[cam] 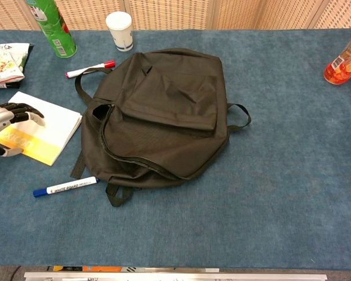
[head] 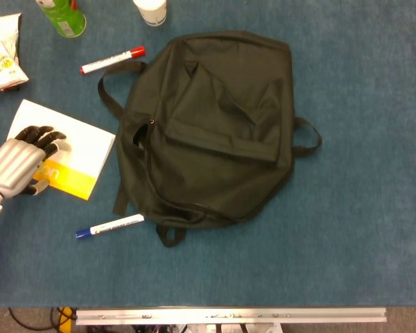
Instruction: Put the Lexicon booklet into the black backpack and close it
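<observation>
Head view: left hand [head: 17,168] lies flat, fingers spread, on Lexicon booklet [head: 73,156] near table's left edge, probably to drag it toward black backpack [head: 215,125].

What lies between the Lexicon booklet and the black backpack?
Blue table and a backpack strap: in the head view a narrow strip separates the Lexicon booklet, under the left hand, from the black backpack. A backpack strap runs alongside.

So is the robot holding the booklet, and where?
Not clearly holding. The left hand rests on the Lexicon booklet at its left edge, fingers on the cover; a real grip cannot be told.
</observation>
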You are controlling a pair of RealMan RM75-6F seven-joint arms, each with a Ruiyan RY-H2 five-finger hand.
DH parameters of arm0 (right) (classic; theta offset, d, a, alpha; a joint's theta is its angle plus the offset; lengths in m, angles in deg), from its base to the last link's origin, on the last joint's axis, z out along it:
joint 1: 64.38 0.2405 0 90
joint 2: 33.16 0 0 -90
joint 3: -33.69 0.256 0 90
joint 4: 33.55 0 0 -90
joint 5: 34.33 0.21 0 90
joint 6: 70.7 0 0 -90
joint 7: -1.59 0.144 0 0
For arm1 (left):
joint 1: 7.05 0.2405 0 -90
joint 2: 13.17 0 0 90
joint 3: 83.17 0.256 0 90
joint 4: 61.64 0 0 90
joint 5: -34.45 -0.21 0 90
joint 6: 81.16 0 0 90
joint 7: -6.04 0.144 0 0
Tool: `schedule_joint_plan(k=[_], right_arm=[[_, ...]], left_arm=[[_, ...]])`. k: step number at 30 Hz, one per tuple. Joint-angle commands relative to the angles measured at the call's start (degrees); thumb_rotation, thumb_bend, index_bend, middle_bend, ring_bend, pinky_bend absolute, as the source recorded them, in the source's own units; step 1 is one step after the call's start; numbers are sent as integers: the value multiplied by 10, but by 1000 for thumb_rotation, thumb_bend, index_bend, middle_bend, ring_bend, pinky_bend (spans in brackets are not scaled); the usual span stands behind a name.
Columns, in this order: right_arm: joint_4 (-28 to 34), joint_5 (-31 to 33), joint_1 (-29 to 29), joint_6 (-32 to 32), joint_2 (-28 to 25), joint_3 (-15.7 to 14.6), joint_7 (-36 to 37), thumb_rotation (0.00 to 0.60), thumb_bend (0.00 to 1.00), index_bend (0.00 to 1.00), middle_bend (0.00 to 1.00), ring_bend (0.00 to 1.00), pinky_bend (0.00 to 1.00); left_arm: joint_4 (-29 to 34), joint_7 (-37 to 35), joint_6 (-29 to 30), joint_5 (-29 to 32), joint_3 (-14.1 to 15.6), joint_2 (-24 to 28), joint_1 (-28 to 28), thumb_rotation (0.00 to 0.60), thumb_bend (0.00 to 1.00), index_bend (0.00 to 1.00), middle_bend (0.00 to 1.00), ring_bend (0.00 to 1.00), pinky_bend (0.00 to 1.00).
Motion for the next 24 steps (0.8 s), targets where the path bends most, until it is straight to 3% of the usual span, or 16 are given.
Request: schedule_joint_plan(k=[1,24], right_arm=[[-2,0,-2,-2,0,0,3,600,0,447,418,331,471],[-2,-5,-8,-9,-1,1,8,600,0,447,418,331,471]], left_arm=[[5,2,5,1,1,5,0,600,219,260,190,111,143],[7,7,10,18,8,2,12,600,219,207,187,110,138]])
